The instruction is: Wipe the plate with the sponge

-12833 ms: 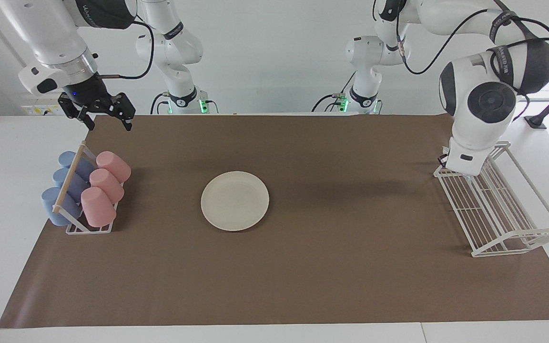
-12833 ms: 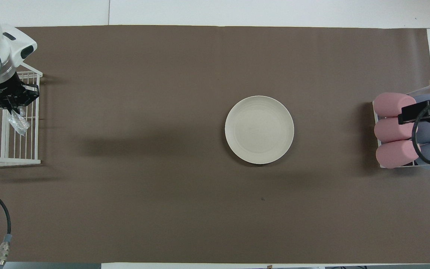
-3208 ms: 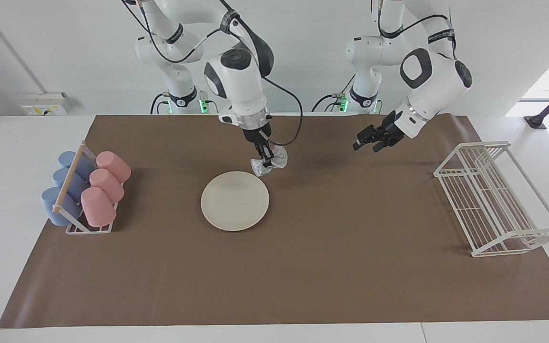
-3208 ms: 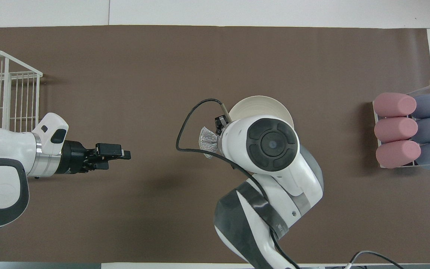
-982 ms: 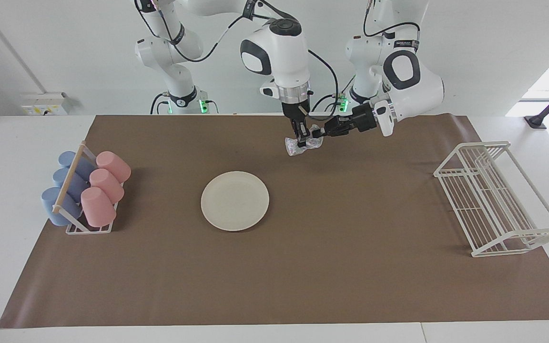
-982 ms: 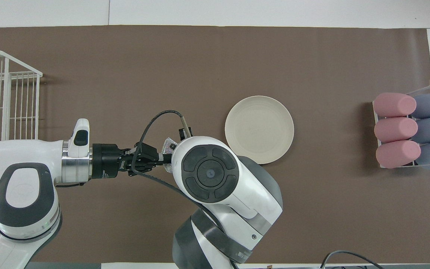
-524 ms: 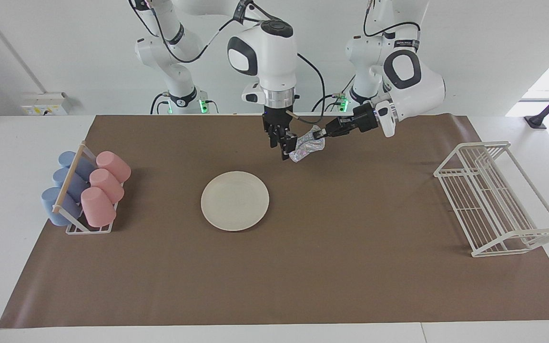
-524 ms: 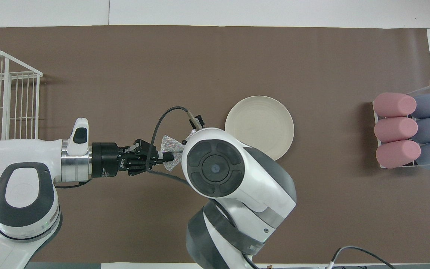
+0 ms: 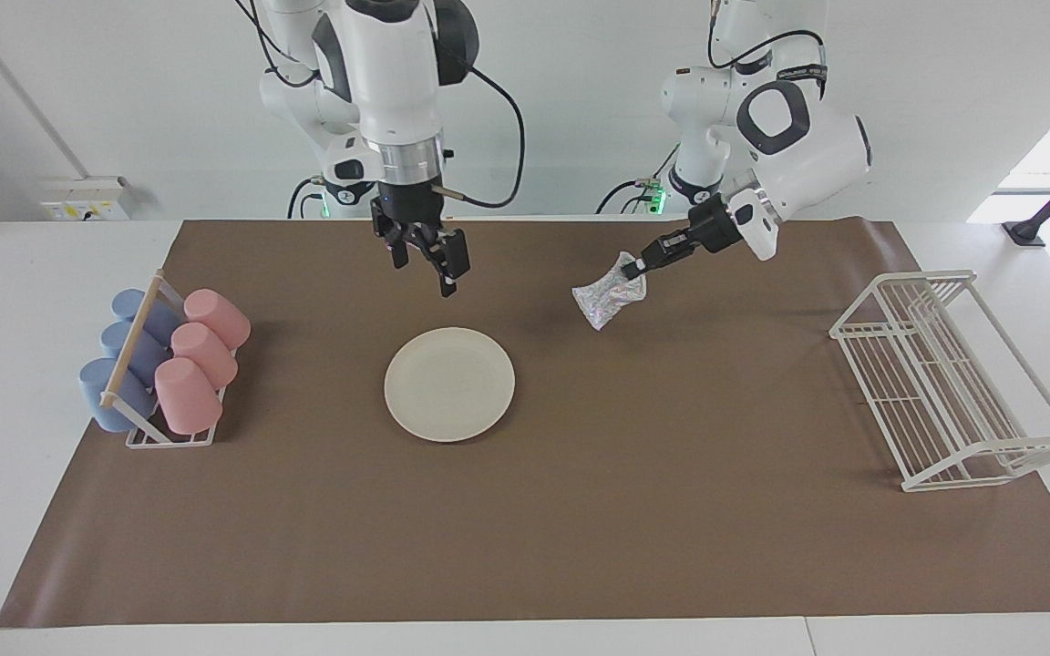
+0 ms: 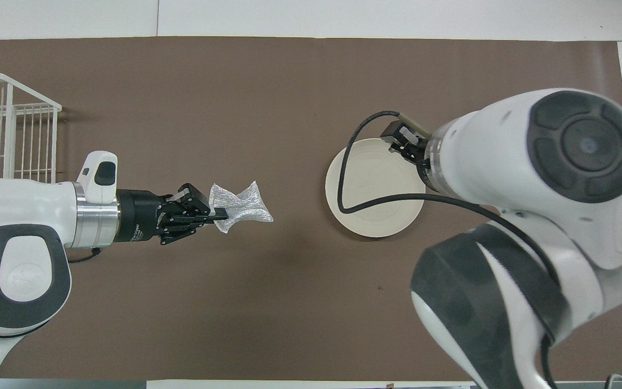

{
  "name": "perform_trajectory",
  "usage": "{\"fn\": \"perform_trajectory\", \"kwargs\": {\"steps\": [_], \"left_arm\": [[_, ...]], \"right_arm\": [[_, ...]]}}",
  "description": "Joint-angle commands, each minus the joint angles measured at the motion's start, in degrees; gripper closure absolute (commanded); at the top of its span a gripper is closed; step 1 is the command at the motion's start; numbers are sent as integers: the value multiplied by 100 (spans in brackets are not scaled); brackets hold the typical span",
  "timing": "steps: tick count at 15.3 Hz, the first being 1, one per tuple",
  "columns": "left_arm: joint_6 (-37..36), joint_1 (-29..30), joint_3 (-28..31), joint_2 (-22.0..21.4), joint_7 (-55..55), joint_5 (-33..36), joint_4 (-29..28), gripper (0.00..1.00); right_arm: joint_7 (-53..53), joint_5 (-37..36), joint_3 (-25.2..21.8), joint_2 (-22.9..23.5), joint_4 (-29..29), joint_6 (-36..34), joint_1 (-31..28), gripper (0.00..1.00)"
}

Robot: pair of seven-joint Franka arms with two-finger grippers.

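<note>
The counter point(image 9: 24, 383) under me carries a brown mat point(image 9: 580, 510). At my left arm's end of it stands a white wire rack point(image 9: 953, 383); at my right arm's end a smaller rack holds pink cups point(image 9: 201, 360) and blue cups point(image 9: 124, 360) lying on their sides.

The plate point(image 9: 449, 384) lies flat on the mat, about midway between the two racks, with nothing on it.

My right tool point(image 9: 429, 255) hangs in the air over the plate, its fingers spread wide apart and holding nothing.

My left tool point(image 9: 636, 267) is up over the mat, toward the wire rack's side of the plate, its fingertips pinched tight on one end of the sponge point(image 9: 610, 293). The sponge dangles from that pinch, clear of the mat and well apart from the plate.
</note>
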Motion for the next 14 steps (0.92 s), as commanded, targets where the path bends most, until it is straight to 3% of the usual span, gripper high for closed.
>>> {"fn": "perform_trajectory", "kwargs": {"steps": [1, 4, 8, 11, 14], "left_arm": [[-169, -104, 3, 343, -1096, 1365, 556, 100], [-686, -192, 3, 484, -1389, 2264, 960, 100], [-2169, -297, 3, 993, -1812, 3775, 2145, 100], [-3199, -306, -6, 1284, -1812, 4752, 2823, 100], [-3763, -560, -15, 1434, -1812, 5824, 2992, 100]], "right_arm": [[-1877, 603, -92, -327, -53, -465, -614, 0], [-3393, 640, -488, -433, -10, -668, -650, 0], [-4606, 666, -892, -433, 131, -1520, -642, 0], [-5425, 605, -1008, -477, 44, -1487, -650, 0], [-5821, 535, -999, -425, 17, -1486, -642, 0]]}}
